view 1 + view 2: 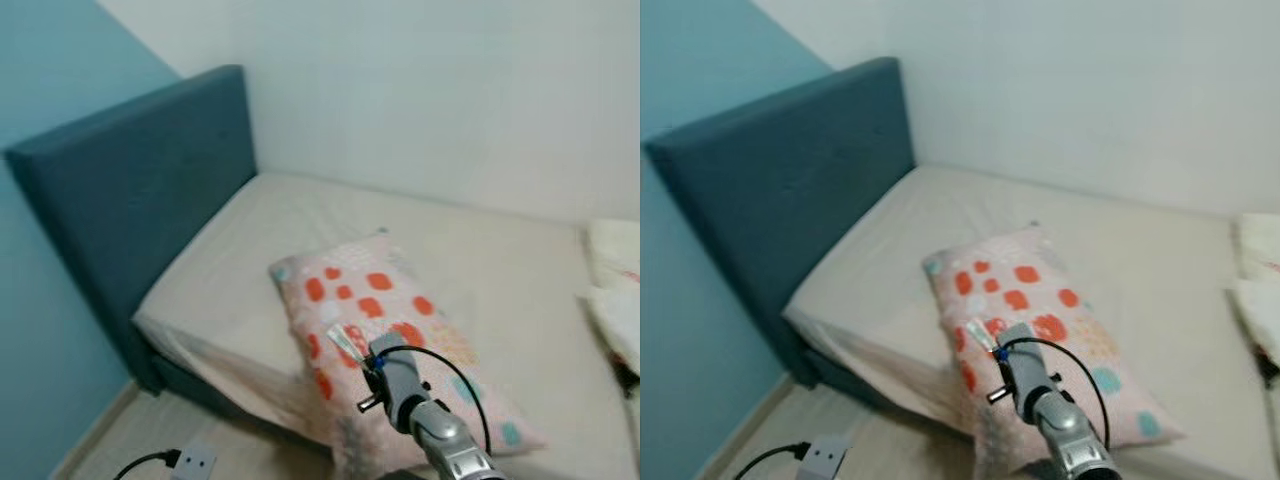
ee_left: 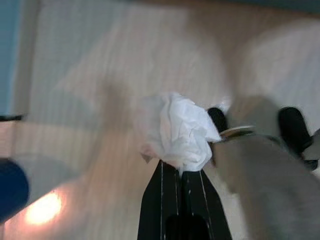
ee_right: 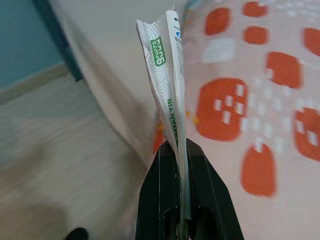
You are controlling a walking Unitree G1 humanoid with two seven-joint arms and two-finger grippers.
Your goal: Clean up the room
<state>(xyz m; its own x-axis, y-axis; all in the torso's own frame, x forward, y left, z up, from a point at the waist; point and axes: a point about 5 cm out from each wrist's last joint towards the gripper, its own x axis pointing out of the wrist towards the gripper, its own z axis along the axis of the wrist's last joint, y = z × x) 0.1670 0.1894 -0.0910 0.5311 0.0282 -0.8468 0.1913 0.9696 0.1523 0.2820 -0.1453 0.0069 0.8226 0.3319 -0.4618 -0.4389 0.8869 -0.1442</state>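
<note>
A bed (image 1: 480, 250) with a bare beige mattress stands in the corner, its dark blue upholstered headboard (image 1: 140, 190) against a teal wall (image 1: 40, 90). The adjoining wall (image 1: 450, 90) is plain white. Pale wood-look flooring (image 1: 150, 440) runs beside the bed, where the grey left gripper (image 1: 195, 462) with a black cord shows.

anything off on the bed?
The patterned pillow lies askew, far from the headboard, one corner hanging off the mattress edge. The sheet is pulled loose there. Right gripper pinches a wrapper; left gripper pinches a crumpled tissue.
</note>
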